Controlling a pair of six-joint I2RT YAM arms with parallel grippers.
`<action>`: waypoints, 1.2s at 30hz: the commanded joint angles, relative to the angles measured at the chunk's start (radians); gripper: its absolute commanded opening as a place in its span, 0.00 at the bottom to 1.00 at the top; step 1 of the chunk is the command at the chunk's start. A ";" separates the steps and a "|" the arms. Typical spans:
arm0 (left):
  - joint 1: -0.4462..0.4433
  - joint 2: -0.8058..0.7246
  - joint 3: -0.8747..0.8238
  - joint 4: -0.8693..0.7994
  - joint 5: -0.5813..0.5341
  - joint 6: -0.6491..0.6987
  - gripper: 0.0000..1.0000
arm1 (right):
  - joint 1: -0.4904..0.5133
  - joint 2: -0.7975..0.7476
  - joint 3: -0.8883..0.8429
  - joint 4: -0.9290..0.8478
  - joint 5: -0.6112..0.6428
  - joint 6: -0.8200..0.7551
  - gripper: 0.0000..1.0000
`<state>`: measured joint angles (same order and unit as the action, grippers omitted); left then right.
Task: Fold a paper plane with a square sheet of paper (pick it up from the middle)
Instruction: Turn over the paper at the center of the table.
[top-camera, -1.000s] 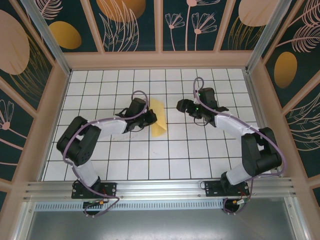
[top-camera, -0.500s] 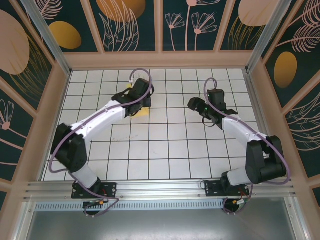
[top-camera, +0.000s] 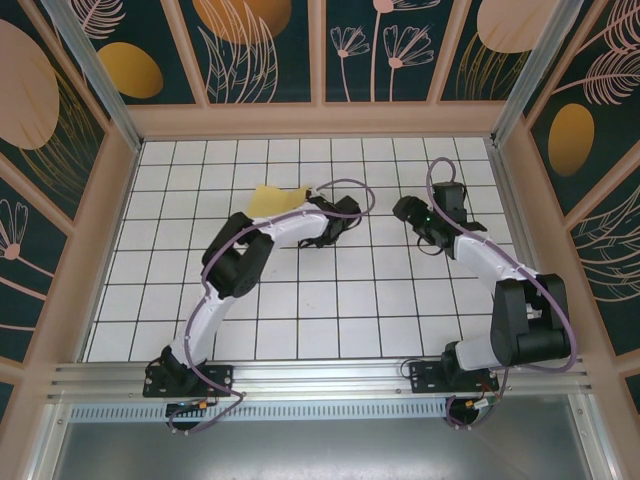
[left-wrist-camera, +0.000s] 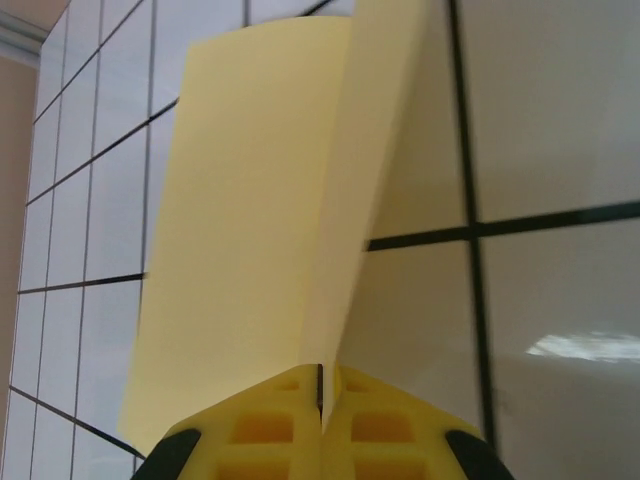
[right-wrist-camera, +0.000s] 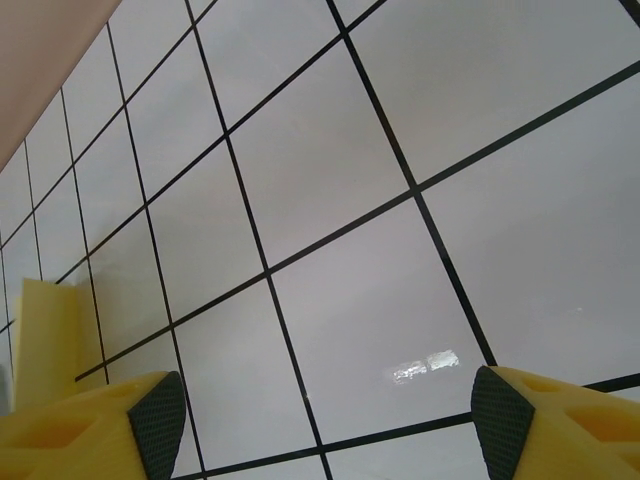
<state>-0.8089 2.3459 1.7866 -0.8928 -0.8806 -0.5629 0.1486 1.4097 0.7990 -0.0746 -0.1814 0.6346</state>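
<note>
One thin creased yellow sheet of paper (left-wrist-camera: 250, 200) in the tight left hand (left-wrist-camera: 320, 388); right hand (right-wrist-camera: 325, 400) wide

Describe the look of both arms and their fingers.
Both the left arm and right arm have white links, black joints and a looping purple cable. The fingers are yellow moulded blocks with recessed cells and black textured pads.

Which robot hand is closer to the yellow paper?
Left. The left gripper is shut right on the yellow paper, pinching it between its fingers. The right gripper hangs open over the tiles, off to the paper's right and not touching it.
</note>
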 joint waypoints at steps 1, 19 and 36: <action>-0.049 0.051 0.058 -0.048 -0.012 -0.003 0.02 | -0.015 -0.015 -0.014 -0.019 -0.016 0.019 0.78; -0.064 -0.203 -0.079 0.233 0.417 -0.028 0.42 | -0.027 0.006 0.012 -0.032 -0.054 0.005 0.78; 0.240 -0.822 -0.779 0.758 0.739 -0.262 0.76 | 0.315 0.232 0.239 -0.009 -0.163 -0.098 0.39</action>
<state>-0.5953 1.5620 1.0843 -0.2131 -0.1898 -0.7509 0.3923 1.5887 0.9699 -0.0856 -0.3168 0.5701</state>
